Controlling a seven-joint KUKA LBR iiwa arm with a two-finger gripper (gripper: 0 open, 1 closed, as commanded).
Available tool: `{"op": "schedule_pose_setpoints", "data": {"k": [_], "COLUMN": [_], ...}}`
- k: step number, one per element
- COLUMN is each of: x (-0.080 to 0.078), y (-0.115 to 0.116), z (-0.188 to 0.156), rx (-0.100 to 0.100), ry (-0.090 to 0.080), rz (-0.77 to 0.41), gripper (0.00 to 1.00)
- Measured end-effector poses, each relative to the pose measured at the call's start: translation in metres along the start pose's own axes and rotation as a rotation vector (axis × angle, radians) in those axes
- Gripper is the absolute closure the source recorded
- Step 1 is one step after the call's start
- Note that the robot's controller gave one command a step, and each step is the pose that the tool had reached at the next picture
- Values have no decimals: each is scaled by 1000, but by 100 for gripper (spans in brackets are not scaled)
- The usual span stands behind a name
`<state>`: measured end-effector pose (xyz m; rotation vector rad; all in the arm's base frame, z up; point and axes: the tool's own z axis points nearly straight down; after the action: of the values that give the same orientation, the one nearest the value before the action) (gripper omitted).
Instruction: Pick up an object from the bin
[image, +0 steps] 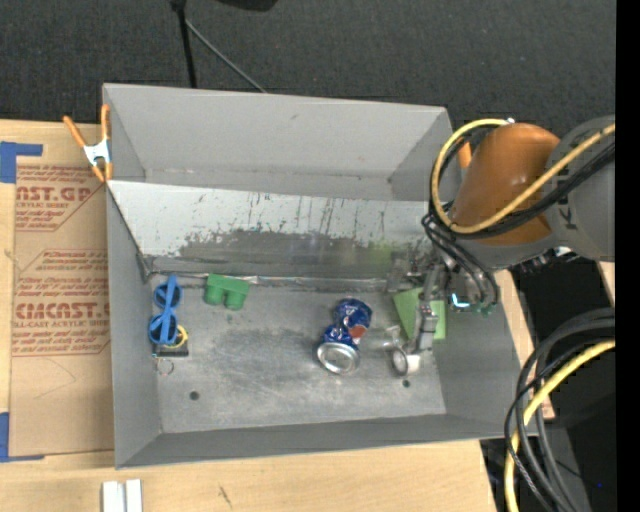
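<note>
Near wall of the grey metal bin (300, 448) is running along the bottom of the view, closest to the camera, below and left of the gripper (428, 332).

Small silvery metal piece (401, 358) is lying on the bin floor just beside the gripper, on its near-left side. Too small to tell what kind of thing it is.

Crushed blue, red and white drink can (343, 337) is lying on its side to the left of the gripper, near it but apart, with its open end facing the near wall.

Gripper is hanging low over the right end of the floor, coming in from the right. Cannot tell whether it is released or clenched.

Flat green piece (405, 308) is sitting tilted just beside the gripper, on its left. It is the thing closest to the gripper; cannot tell whether the two are touching.

Blue looped item (166, 318) is lying well apart to the left of the gripper, by the left wall.

Green block (226, 291) is lying far to the left of the gripper and slightly farther back, at the foot of the far wall.

Orange cover (505, 185) on the arm, with a yellow cable (437, 185) looping round it, is sitting up and to the right of the gripper, over the bin's right wall.
</note>
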<state>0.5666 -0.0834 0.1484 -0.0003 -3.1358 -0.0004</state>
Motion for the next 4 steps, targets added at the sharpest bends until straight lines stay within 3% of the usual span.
{"op": "schedule_pose_setpoints", "data": {"k": [1,2,3,4], "x": [23,21,6,-15], "y": [-29,-30,-37,-8], "z": [77,74,-116,9], "rx": [-15,-9,4,-2], "ry": [4,-3,-18,-2], "rz": [-34,-36,-51,-185], "gripper": [0,100,100,100]}}
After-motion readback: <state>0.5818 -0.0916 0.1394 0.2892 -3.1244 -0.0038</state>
